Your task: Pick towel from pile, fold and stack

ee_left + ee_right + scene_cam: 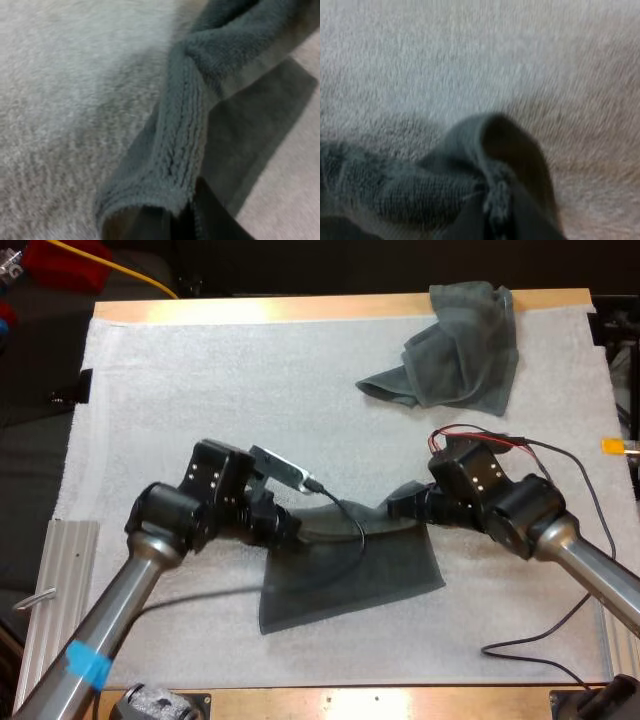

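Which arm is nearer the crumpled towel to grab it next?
Right, likely: the crumpled towel lies far right, on its side. Both jaws now grip the flat towel, so it must release first.

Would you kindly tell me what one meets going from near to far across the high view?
Spread towel → left pincer and right pincer, gripping its far edge → crumpled towel.

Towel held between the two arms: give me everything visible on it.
The towel is dark grey-green terry with a ribbed hem band along its edge. Its far edge is bunched and stretched between the left gripper and the right gripper, each with its jaws pinched on an end of that edge. The rest spreads toward the table's near side in a rough trapezoid, lying on the white mat. It looks not yet folded.
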Robot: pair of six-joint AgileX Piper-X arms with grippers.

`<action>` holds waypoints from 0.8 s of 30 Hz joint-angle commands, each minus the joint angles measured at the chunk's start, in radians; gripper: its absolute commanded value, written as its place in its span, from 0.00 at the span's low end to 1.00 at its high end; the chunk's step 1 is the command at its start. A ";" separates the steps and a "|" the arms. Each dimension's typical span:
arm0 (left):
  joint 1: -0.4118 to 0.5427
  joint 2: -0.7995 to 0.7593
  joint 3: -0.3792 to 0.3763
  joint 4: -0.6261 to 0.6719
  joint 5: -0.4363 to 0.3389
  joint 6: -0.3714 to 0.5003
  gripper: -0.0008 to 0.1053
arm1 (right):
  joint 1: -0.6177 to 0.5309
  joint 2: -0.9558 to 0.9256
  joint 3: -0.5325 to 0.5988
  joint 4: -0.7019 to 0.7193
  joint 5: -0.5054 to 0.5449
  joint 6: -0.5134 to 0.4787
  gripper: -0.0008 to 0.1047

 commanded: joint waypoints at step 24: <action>0.254 0.255 0.000 -0.179 0.095 0.013 0.03 | -0.080 0.250 -0.001 -0.318 -0.093 0.292 0.02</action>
